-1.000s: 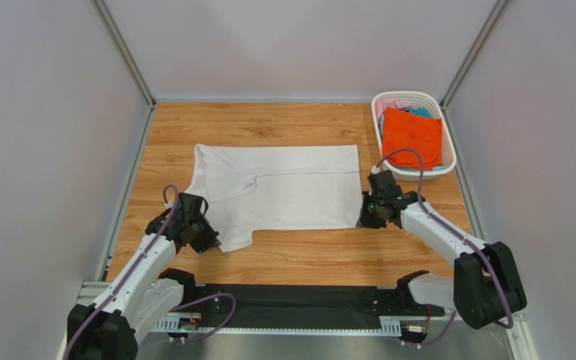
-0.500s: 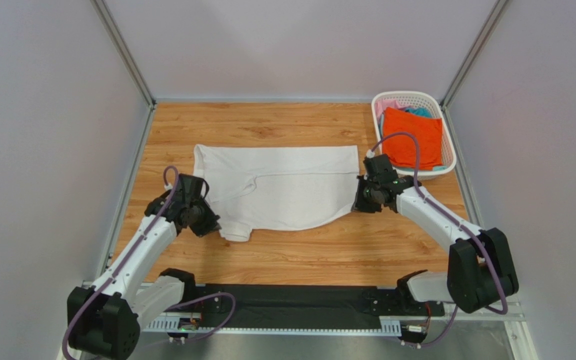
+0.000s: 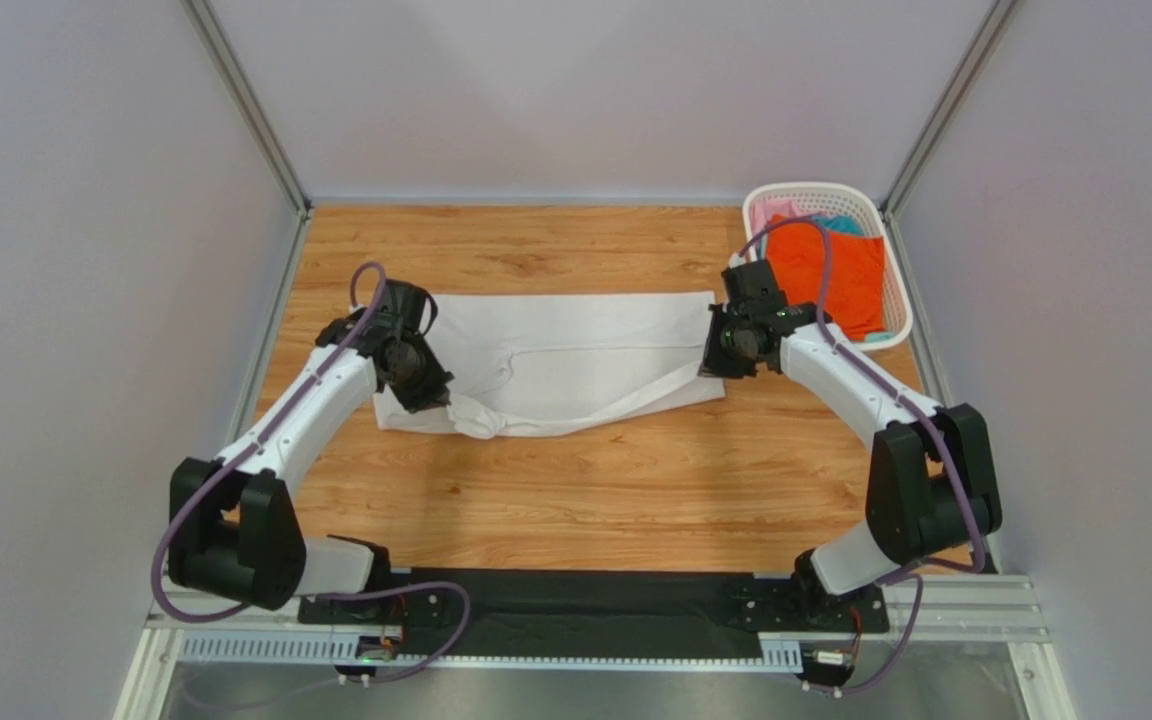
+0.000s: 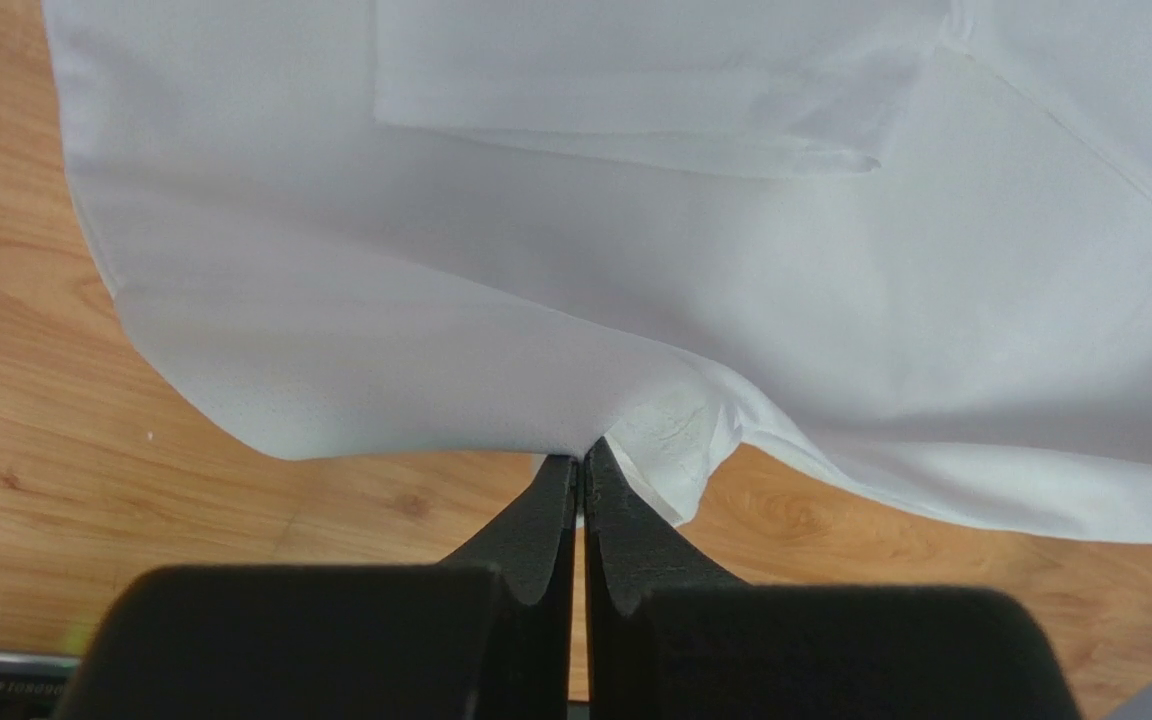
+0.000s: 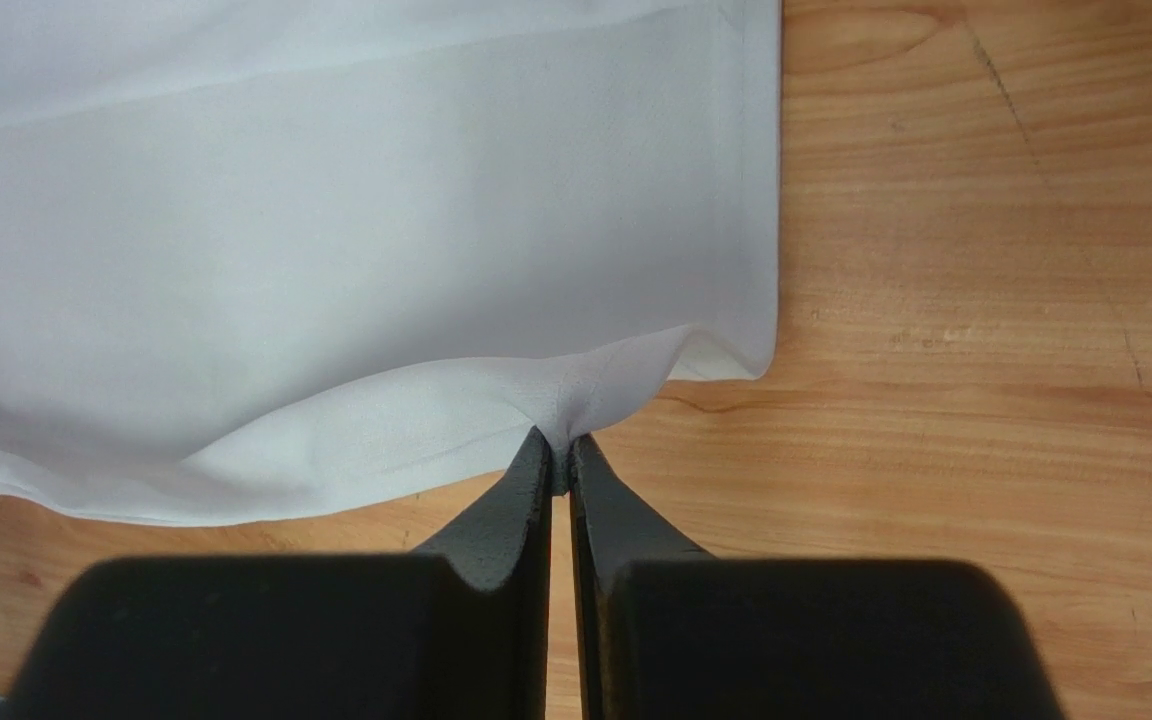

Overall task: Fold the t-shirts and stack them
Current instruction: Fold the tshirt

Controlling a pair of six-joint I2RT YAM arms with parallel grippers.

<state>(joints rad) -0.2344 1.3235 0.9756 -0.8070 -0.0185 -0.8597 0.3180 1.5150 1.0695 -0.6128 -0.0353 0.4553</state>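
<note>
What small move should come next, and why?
Probably carry both pinched corners back to the far edge and lay them there. The left fingers and right fingers are each shut on the near edge of the white shirt, which is lifted only partway over and sags between them.

Top external: fixed, high above and behind the robot's near edge, facing forward and down. It is a far view that takes in the whole table (image 3: 567,495), the enclosure walls (image 3: 597,90) and the basket (image 3: 832,194) at the far right corner. Left wrist: mounted on the left arm, looking along its own fingers, with the left gripper (image 4: 584,458) at bottom centre. It is very near, showing only the left part of the white t-shirt (image 4: 537,300) and the wood beneath. Right wrist: same mounting on the right arm, with the right gripper (image 5: 557,443) at bottom centre, very near, showing the shirt's right edge and bare wood. Shared: all three views hold the shirt and tabletop, and the wrist views show its opposite ends.
</note>
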